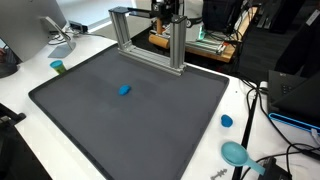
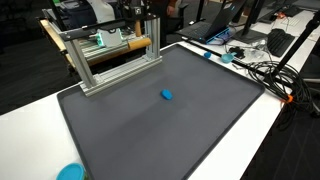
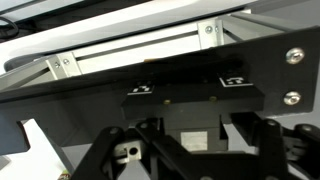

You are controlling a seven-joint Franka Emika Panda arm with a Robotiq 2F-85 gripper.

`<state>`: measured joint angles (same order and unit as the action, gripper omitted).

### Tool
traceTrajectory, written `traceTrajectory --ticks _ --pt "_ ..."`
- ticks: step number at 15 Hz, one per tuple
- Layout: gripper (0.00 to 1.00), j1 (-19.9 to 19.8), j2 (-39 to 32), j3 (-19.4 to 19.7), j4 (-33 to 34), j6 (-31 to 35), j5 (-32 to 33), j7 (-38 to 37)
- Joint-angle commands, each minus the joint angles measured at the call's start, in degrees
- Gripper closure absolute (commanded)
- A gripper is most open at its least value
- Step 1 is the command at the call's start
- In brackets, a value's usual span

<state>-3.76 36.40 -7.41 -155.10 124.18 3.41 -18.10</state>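
My gripper (image 3: 190, 128) enters the wrist view from the bottom, close against a black plate (image 3: 180, 95) with two small square markers, mounted in front of an aluminium frame (image 3: 130, 58). Its dark fingers (image 3: 140, 130) stand apart on either side of a black block with a pale label (image 3: 190, 142). Whether they press on it does not show. In both exterior views the gripper (image 1: 168, 12) (image 2: 150, 12) is a dark shape behind the top of the aluminium frame (image 1: 150, 40) (image 2: 110, 55). A small blue object (image 1: 125, 90) (image 2: 167, 95) lies alone on the dark grey mat (image 1: 90, 120) (image 2: 150, 135), far from the gripper.
The mat covers a white table. A teal cup (image 1: 58, 67), a blue lid (image 1: 227, 121) and a teal bowl-like thing (image 1: 235, 152) (image 2: 70, 172) sit on the table's margins. Cables (image 1: 272, 130) (image 2: 262, 68) trail along one side. Wooden parts stand behind the frame, and a monitor to one side of it.
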Motion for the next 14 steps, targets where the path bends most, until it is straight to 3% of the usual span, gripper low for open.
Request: traceTrajectory --ticks 1,2,3,11,12,14 --pt "0.55 -1.6 1.3 -1.9 -1.5 0.3 3.0 -4.2" --pt "0.63 -1.8 1.4 -2.1 -1.4 0.5 3.3 -4.8" --pt "0.65 -1.9 1.5 -2.3 -1.3 0.5 3.4 -5.4" --pt "0.65 -0.9 0.0 -1.0 -0.5 -0.4 2.3 -3.4" --pt "0.3 -0.9 -0.1 -0.8 -0.7 -0.1 2.2 -3.0" --pt "0.2 0.2 -0.6 0.5 -1.2 0.6 1.3 0.1"
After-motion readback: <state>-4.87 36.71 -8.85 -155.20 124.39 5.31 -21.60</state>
